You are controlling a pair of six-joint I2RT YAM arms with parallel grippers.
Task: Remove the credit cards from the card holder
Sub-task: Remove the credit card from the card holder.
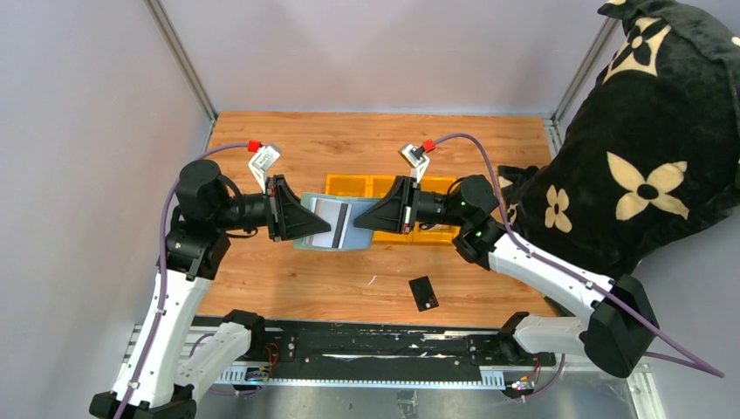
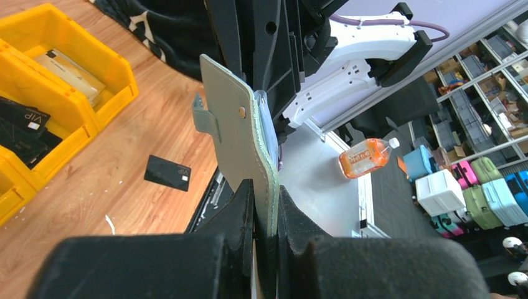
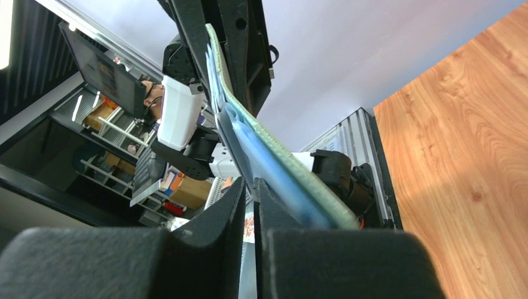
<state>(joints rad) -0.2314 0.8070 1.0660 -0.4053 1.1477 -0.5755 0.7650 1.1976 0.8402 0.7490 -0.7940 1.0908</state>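
Grey-green card holder (image 1: 353, 234) hangs above the counter (image 1: 349, 148), held by the left tool (image 1: 301, 223), clamped tight, with the right tool (image 1: 359, 220) slightly open at the opposite side. A silvery card (image 1: 327, 220) sits in its pocket; a black card (image 1: 423, 292) lies below. Ideally the right tool regrips only that silvery card.

Pale grey-green folding card holder (image 1: 325, 230) raised above the brown wooden bench (image 1: 366, 140) at centre, clamped by the left gripper (image 1: 301, 220) at its left edge, with the right gripper (image 1: 365, 220) slightly open at its right side. Row of yellow plastic bins (image 1: 349, 185) on the bench behind it. Plain black credit card (image 1: 423, 293) flat on the bench, in front and to the right. Bulky black flower-patterned fabric (image 1: 646, 157) at the bench's right side.
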